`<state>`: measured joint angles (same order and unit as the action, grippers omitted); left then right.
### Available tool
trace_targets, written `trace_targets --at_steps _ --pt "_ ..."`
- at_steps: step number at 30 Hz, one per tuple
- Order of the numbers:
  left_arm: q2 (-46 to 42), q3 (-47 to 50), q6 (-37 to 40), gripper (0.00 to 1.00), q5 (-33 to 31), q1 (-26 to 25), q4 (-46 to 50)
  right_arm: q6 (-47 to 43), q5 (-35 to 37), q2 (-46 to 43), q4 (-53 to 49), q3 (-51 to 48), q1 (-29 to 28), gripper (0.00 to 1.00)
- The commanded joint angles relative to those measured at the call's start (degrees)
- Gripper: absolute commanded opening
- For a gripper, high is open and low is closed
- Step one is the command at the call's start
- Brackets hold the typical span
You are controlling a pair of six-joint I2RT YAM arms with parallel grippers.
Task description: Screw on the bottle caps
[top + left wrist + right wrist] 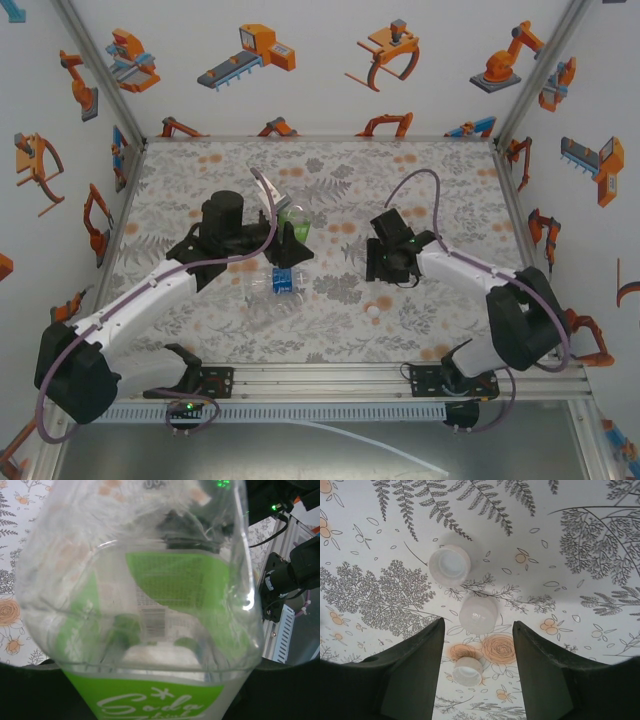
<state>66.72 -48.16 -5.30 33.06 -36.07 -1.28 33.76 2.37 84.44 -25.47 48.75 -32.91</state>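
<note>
My left gripper (280,233) holds the green-tinted bottle (296,221) above the middle of the table. In the left wrist view this bottle (165,575) sits right against the lens with its green label (150,702) at the bottom, hiding the fingers. The blue-label bottle (281,281) lies on its side just in front. My right gripper (478,630) hangs open over three white caps: two mouth up and one top up. A single cap (375,313) shows near the right gripper (385,257).
The floral tablecloth (440,190) covers the table inside walls with robot stickers. An aluminium rail (320,377) runs along the near edge between the arm bases. Open cloth lies at the back and far right.
</note>
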Motion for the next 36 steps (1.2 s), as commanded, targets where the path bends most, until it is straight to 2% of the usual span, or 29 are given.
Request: trace_targets --at_steps 1,12,36 --pt "-1.5 0.9 0.2 0.00 0.1 -0.3 0.0 0.6 1.9 2.2 -1.2 2.2 -1.5 0.53" --pt "-1.8 0.9 1.2 0.00 -0.1 -0.1 2.0 1.5 4.5 6.9 -3.7 4.9 -3.5 0.50" --pt "-1.1 1.6 1.0 0.00 -0.1 -0.1 1.3 1.6 5.1 8.6 -4.7 5.5 -4.4 0.40"
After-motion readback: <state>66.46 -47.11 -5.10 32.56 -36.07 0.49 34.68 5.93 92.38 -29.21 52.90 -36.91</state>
